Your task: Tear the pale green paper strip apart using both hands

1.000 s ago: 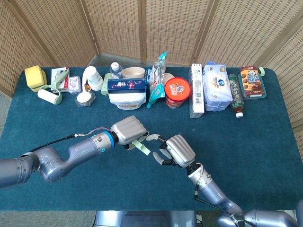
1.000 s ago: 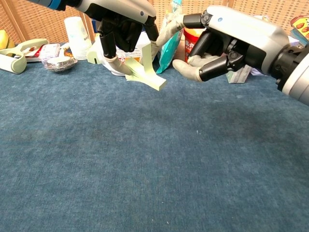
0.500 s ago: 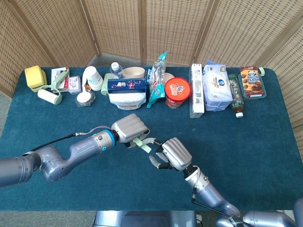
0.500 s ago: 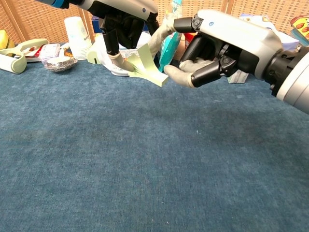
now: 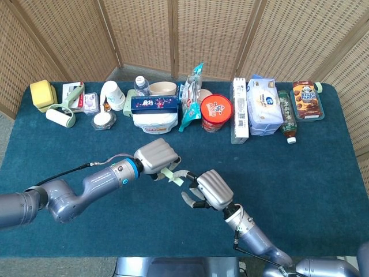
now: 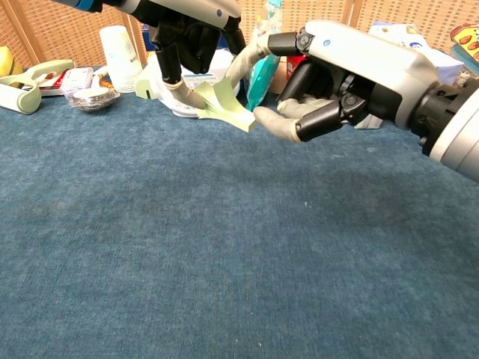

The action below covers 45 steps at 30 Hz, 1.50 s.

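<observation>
From the head view, the pale green paper strip [image 5: 173,175] hangs above the blue surface [image 5: 300,173], in the narrow gap between the two hands. The left hand [image 5: 157,158] has its fingers curled down over the strip's left end and holds it. The right hand [image 5: 212,189] sits just to the right and nearer the robot, its fingers reaching toward the strip's free end. The strip's long axis runs from upper left to lower right, pointing straight at the right hand.

From the chest view, the strip [image 6: 223,107] is crumpled, pinched at its left end by the left hand [image 6: 191,30], with its free corner slanting down and to the right. The right hand [image 6: 340,71] has its fingers [image 6: 288,123] parted near that corner: one lies just right of the tip, another arches over it. Whether they already touch the paper I cannot tell, but they look not yet closed. The free end, I'd judge, lies just outside them, so closing alone may not catch it.
</observation>
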Available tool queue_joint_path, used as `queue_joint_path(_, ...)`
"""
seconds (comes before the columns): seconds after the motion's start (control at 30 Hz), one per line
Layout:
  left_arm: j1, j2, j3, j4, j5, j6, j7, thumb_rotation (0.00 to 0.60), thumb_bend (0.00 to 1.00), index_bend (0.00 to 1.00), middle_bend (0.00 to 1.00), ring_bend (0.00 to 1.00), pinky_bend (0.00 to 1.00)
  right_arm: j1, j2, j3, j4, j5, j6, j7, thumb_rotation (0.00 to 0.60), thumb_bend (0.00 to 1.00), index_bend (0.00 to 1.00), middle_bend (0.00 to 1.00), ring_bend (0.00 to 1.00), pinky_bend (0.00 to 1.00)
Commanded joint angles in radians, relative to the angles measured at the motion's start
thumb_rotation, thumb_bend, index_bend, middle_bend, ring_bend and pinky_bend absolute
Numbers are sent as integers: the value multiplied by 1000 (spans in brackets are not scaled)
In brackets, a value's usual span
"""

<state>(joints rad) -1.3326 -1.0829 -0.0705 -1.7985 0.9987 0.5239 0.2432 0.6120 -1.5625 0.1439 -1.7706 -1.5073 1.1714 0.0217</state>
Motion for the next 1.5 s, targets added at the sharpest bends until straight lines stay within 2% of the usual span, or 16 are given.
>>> queue_joint_path(0.03,0,2,-1,-3,1,-2,-2,600,457,660,1000,1000,1000,1,0,-1,0,-1,-2,1,535,477,279,1000,1000,967)
queue_joint_path(0.33,-4,3,-10,-4,-2,-19,-19,600,457,661,1000,1000,1000,2,-1,5,2,5,-2,0,535,477,327,1000,1000,966)
queue_joint_path(1.5,-8,-6,-4,-2,-3,-17,-20,600,457,660,1000,1000,1000,11,-6,7,12,20,-23,18,536,477,239,1000,1000,963)
